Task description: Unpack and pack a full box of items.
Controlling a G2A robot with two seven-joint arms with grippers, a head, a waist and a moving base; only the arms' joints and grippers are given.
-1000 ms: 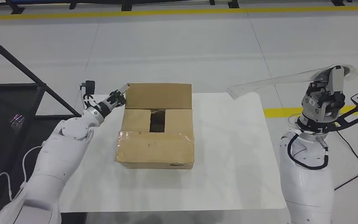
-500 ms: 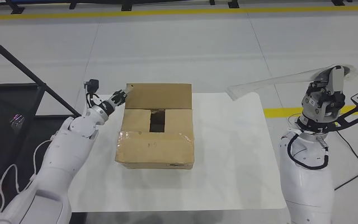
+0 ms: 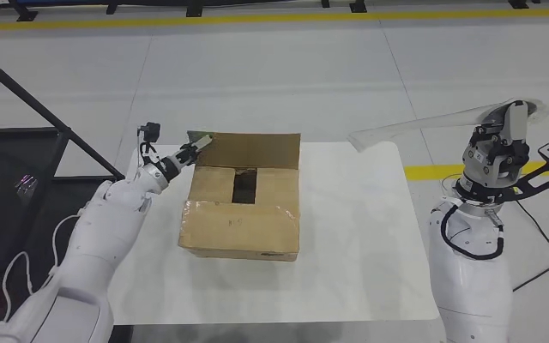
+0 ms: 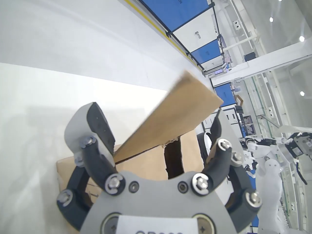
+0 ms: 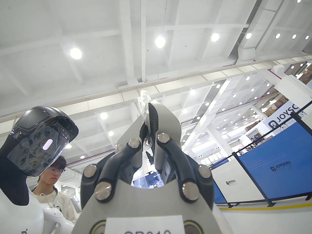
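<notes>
A white, smooth tabletop (image 3: 360,257) with rounded corners stands on a pale grey floor (image 3: 283,77) crossed by a yellow line (image 3: 257,17). A black frame (image 3: 51,129) stands off its left side. Blue panels (image 4: 170,3) line the hall, and the ceiling (image 5: 121,25) is white beams and round lamps.

A brown cardboard box (image 3: 240,227), rectangular and matt, sits on the left half of the tabletop. Its near flap lies flat, its far flap (image 3: 253,150) stands tilted up, and a dark slot (image 3: 244,184) shows between the two inner flaps.

The left end effector (image 3: 196,149) is at the far flap's left corner. Its dark-padded fingers (image 4: 97,127) are spread wide, with the flap's thin edge running between them and touching one pad, not clamped.

The right end effector (image 3: 517,110) is held high beyond the tabletop's right edge. Its fingers (image 5: 156,118) are pressed together on a clear strip (image 3: 412,129), a thin, glossy ribbon that reaches over the tabletop's far right corner.
</notes>
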